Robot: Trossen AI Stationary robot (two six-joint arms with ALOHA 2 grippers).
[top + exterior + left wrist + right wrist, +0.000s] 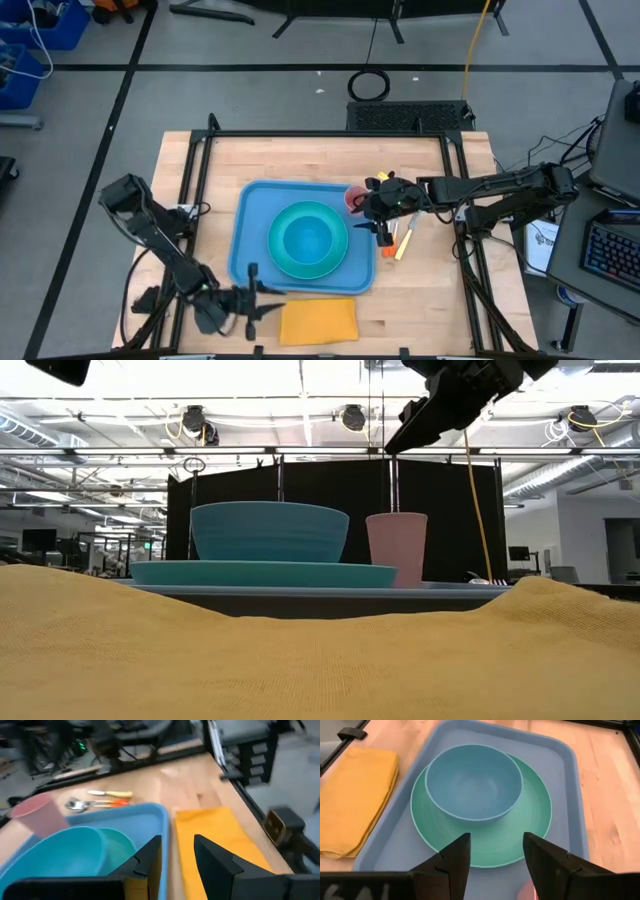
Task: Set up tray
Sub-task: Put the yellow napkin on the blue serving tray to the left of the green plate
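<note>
Right gripper (383,212) hovered empty, fingers spread, above the pink cup (354,198) at the tray (250,235) edge. Left gripper (250,298) moved, parted, near the napkin (318,321). Tray sat mid-desk (300,155) holding plate (335,262) and bowl (305,238). Napkin likely next.

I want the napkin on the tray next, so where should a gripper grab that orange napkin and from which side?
Judging by its pose, pinch the napkin at its short left edge, coming in nearly level from the left. It lies flat and folded on the table, so only an edge offers thickness to close on. The left gripper is moving near that edge.
</note>
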